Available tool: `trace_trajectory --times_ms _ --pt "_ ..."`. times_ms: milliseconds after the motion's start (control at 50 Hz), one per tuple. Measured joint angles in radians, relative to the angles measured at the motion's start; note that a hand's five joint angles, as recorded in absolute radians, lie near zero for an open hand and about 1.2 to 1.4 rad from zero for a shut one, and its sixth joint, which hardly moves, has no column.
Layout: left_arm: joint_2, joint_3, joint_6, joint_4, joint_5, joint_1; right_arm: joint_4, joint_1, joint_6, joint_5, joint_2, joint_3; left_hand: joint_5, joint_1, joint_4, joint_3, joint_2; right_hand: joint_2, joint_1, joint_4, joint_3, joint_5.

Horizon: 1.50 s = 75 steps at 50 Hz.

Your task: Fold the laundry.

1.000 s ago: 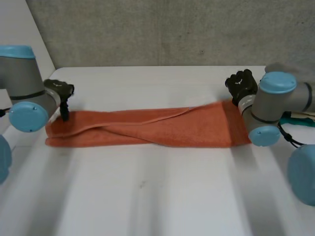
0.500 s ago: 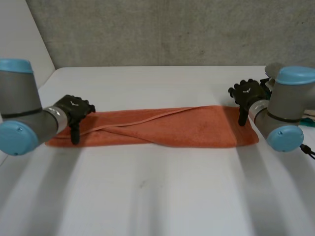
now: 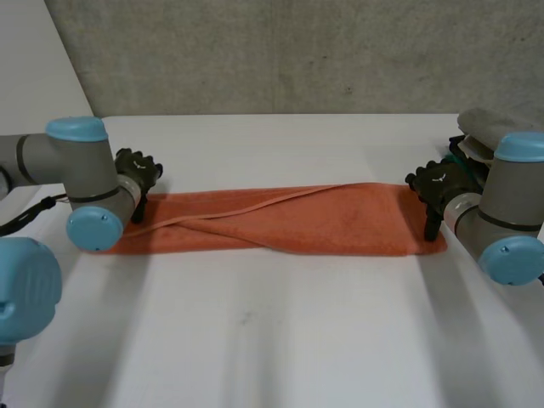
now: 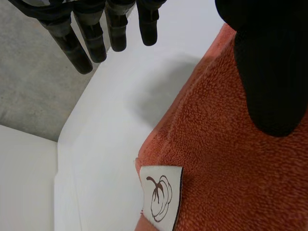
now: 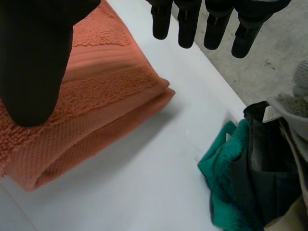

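Observation:
An orange towel [image 3: 323,221] lies folded into a long strip across the white table [image 3: 272,340]. My left hand [image 3: 136,170] hovers at the towel's left end, open, its fingers [image 4: 91,38] straight over bare table and the thumb above the towel [image 4: 226,168] beside a white label [image 4: 161,198]. My right hand [image 3: 435,189] is at the towel's right end, open too. Its thumb [image 5: 33,57] hangs over the layered end of the towel [image 5: 96,91], with the fingers out past the edge. Neither hand holds any cloth.
A pile of other laundry [image 3: 484,136] lies at the table's far right behind my right arm, with a green cloth [image 5: 226,178] and a dark garment [image 5: 264,163] in it. A grey wall runs behind the table's far edge.
Both hands have opened wider and shifted along the towel's ends, the right one coming forward from the far right corner. The left arm has swung in over the towel's left end.

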Motion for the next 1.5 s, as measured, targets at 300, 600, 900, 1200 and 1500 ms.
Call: trace_trajectory --times_ms 300,600,900,1200,1500 --pt "-0.182 0.454 -0.017 0.084 -0.025 0.085 -0.029 -0.008 -0.011 -0.003 -0.037 0.048 0.0 0.0 0.0 0.0 -0.001 0.0 0.0 0.0 0.0 0.0" --pt "0.141 -0.077 -0.142 -0.081 0.131 0.007 -0.038 0.005 -0.014 -0.019 -0.041 0.062 0.0 0.0 0.0 0.0 -0.001 0.0 0.0 0.0 0.0 0.0" --pt "0.126 -0.21 -0.17 0.036 0.04 -0.106 -0.028 0.014 -0.016 -0.015 -0.053 0.091 0.082 0.107 0.107 0.094 0.099 0.0 0.0 0.0 0.0 0.0" --pt "0.007 -0.057 -0.042 0.052 -0.051 -0.085 -0.031 0.001 -0.019 -0.018 -0.062 0.108 0.109 0.121 0.129 0.117 0.122 0.0 0.0 0.0 0.0 0.0" --pt "-0.02 0.003 0.022 0.081 -0.068 -0.066 -0.032 0.006 -0.021 -0.019 -0.074 0.116 0.458 0.524 0.49 0.491 0.495 0.0 0.0 0.0 0.0 0.0"
